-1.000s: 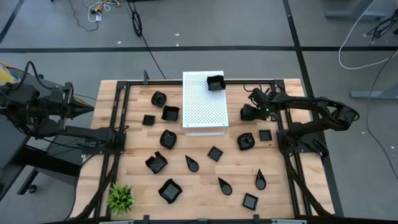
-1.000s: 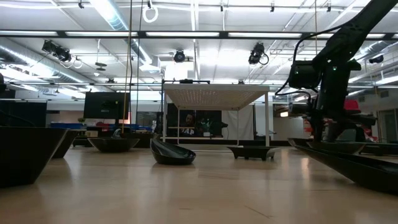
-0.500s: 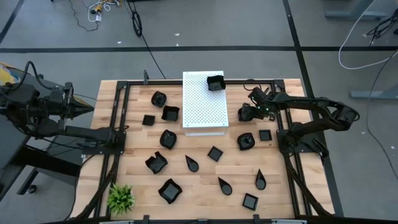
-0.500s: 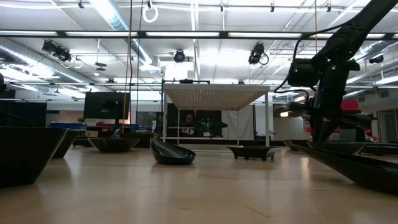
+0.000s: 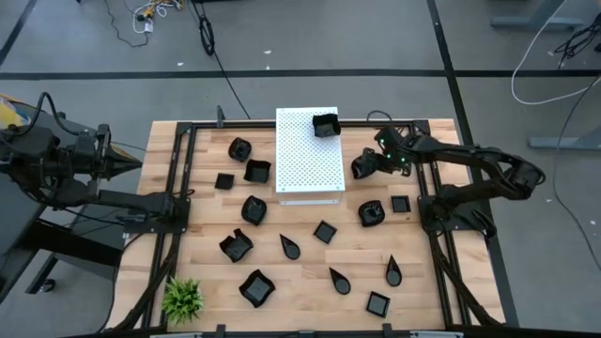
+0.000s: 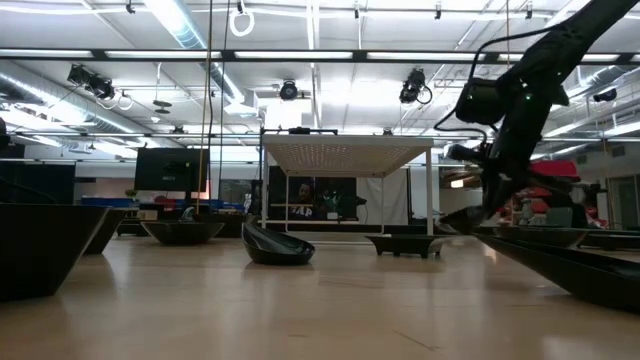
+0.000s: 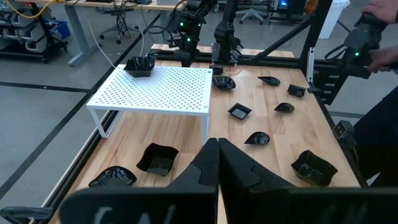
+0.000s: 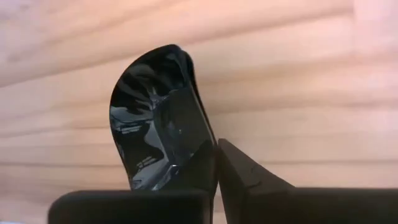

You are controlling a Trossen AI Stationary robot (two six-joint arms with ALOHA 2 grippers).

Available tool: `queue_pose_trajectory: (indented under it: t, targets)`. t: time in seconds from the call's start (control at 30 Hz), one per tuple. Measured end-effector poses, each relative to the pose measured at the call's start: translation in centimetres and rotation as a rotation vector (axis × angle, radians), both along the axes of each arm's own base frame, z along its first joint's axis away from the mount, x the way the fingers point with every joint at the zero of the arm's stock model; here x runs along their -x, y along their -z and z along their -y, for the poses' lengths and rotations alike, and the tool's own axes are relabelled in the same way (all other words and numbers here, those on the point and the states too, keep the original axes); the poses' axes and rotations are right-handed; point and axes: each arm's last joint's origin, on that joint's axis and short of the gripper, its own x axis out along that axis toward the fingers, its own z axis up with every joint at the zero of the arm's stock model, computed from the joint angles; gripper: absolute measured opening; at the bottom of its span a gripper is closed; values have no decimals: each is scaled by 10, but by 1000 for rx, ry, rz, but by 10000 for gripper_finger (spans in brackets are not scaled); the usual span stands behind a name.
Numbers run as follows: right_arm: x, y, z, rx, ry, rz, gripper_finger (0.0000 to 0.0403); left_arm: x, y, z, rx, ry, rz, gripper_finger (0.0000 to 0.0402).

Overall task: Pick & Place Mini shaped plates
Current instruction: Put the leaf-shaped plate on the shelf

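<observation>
R gripper (image 5: 364,165): clamped on rim of glossy black mini plate (image 8: 155,118), lifted off table (image 5: 310,282), just right of white board (image 5: 308,160). L gripper (image 7: 217,163): fingers together, parked off table's left edge. Other plates scattered over tabletop; one on board (image 5: 325,125).

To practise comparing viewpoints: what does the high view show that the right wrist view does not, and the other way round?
Only the high view shows the whole layout: the white perforated board with one black dish on it, the other dishes scattered over the wooden table, the green plant, and the left gripper waiting off the table's left edge. Only the right wrist view shows the fingers pinching a glossy dish's rim. Both show the right gripper shut on that held dish above the wood.
</observation>
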Motion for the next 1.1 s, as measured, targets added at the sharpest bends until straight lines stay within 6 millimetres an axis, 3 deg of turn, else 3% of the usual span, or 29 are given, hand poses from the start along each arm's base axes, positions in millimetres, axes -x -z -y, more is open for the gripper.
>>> queue_pose_trajectory:
  t: [0.47, 0.87, 1.1]
  targets:
    - [-6, -34, 5, 81, -10, 82, 5, 0, 0, 0, 0, 0, 0, 3]
    - [9, -75, 2, 169, 5, 86, 5, 0, 0, 0, 0, 0, 0, 3]
    - [8, -103, -1, 220, -21, 142, 5, 0, 0, 0, 0, 0, 0, 3]
